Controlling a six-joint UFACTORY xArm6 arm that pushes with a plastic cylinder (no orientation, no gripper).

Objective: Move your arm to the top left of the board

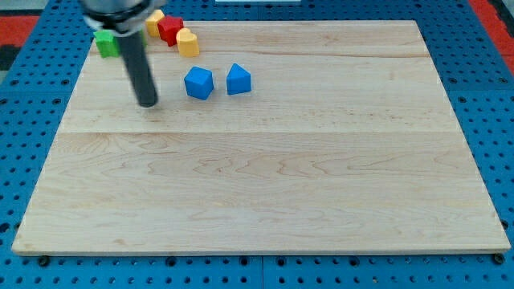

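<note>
My tip [148, 103] rests on the wooden board [265, 185] in its upper left part. A blue cube [198, 83] lies just right of the tip, and a blue block with a pointed top [238, 79] lies right of that. Above the tip, near the board's top edge, a green block [106, 43] is partly hidden behind the rod. A red block [170, 29] sits between two yellow blocks, one at its upper left [154, 20] and one at its lower right [188, 43]. The tip touches no block.
The board lies on a blue perforated table [24, 120]. A red strip [490, 16] shows at the view's top right corner.
</note>
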